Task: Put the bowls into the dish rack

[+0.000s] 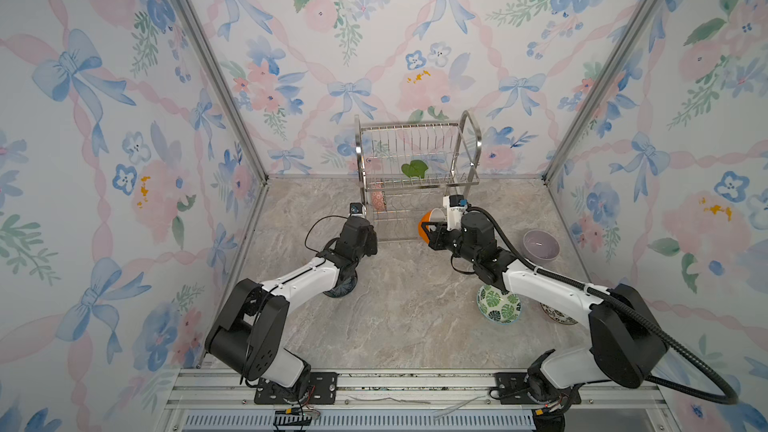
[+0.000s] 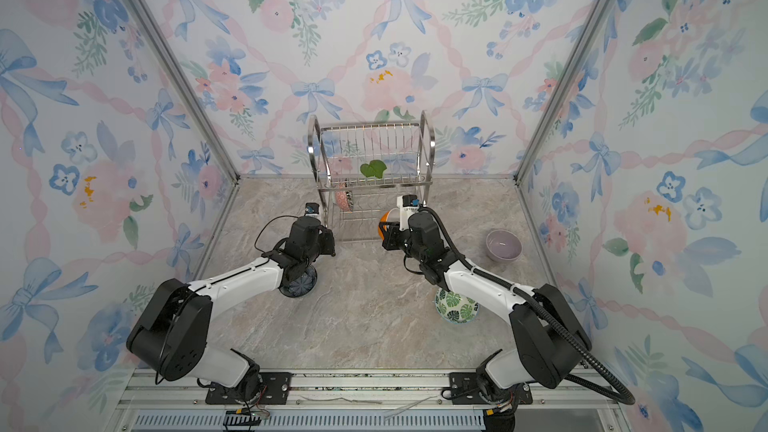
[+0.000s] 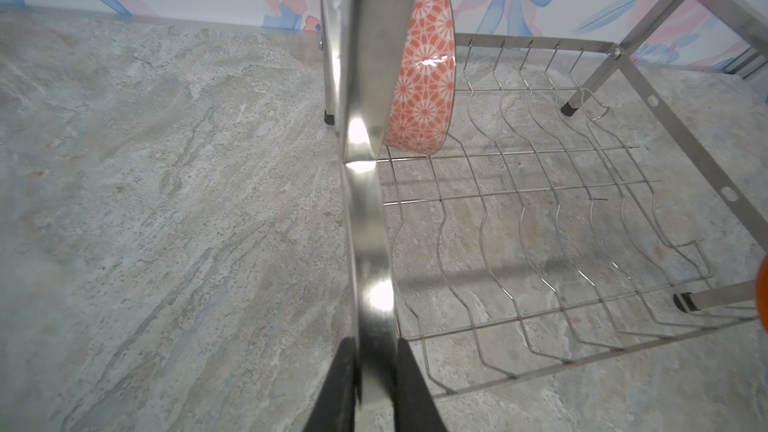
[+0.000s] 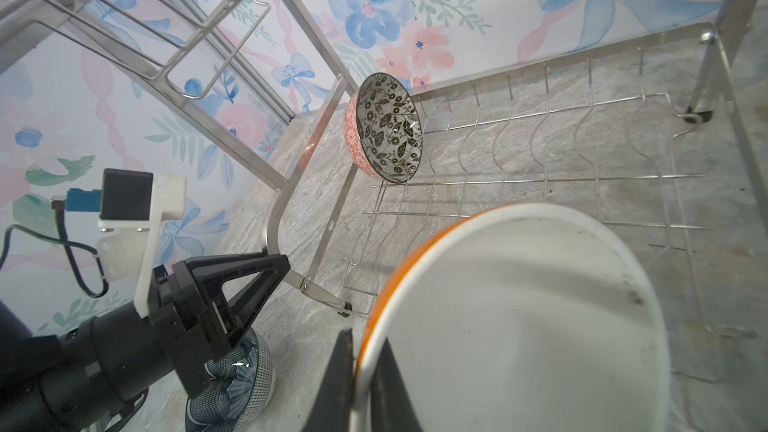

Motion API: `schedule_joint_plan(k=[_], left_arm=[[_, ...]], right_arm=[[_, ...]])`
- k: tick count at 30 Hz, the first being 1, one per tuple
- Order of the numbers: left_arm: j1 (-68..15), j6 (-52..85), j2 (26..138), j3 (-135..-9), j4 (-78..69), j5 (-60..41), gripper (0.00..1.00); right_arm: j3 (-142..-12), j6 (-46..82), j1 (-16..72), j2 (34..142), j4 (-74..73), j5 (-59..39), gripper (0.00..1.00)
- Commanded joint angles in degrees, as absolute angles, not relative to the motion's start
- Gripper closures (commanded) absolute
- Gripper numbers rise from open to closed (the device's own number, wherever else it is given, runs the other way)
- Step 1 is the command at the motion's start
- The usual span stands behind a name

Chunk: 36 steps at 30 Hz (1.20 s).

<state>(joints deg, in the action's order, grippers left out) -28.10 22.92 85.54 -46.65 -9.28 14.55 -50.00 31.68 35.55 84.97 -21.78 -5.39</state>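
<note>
The dish rack (image 1: 415, 147) stands at the back of the table. A pink-patterned bowl (image 3: 424, 76) with a black floral inside (image 4: 390, 130) stands on edge in its lower tier. My left gripper (image 3: 374, 342) is shut on the rack's shiny front-left side frame (image 3: 365, 201), low down; in a top view the left gripper (image 1: 371, 238) sits at the rack's front-left corner. My right gripper (image 4: 361, 338) is shut on the rim of an orange bowl (image 4: 519, 317) with a white inside. It holds that orange bowl (image 1: 424, 228) tilted at the lower tier's front right.
On the table lie a lilac bowl (image 1: 540, 245) at the right, a green leaf-print bowl (image 1: 498, 305) and a black-and-white bowl (image 1: 555, 313) under my right arm, and a dark blue bowl (image 1: 343, 284) under my left arm. Walls close in on three sides.
</note>
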Motion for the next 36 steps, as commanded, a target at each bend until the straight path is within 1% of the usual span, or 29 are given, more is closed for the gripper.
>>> schedule_joint_plan(k=[1,7,13,22,29,36], left_arm=[[-27.83,22.24,84.59,-46.30,-8.68,14.06,0.84],[-27.85,20.97,85.20,-46.36,-9.17,14.11,0.83],[-27.74,19.00,86.33,-46.41,-9.23,15.43,0.83],[-27.73,17.17,87.10,-46.36,-10.06,13.74,0.83],[-27.69,16.44,88.29,-47.02,-9.72,12.70,0.84],[-27.70,15.91,88.73,-47.46,-9.14,12.75,0.84]], right_arm=[[-49.57,32.17,36.04,87.61,-31.33,-6.27,1.00],[-52.82,33.06,34.80,93.78,-37.43,-7.88,1.00],[-56.49,38.91,31.70,101.75,-45.77,-12.49,1.00],[-64.16,38.44,30.38,110.43,-47.73,-16.78,1.00],[-71.10,44.07,28.26,119.35,-55.50,-21.71,1.00],[-79.02,45.95,27.25,125.42,-56.57,-24.59,1.00]])
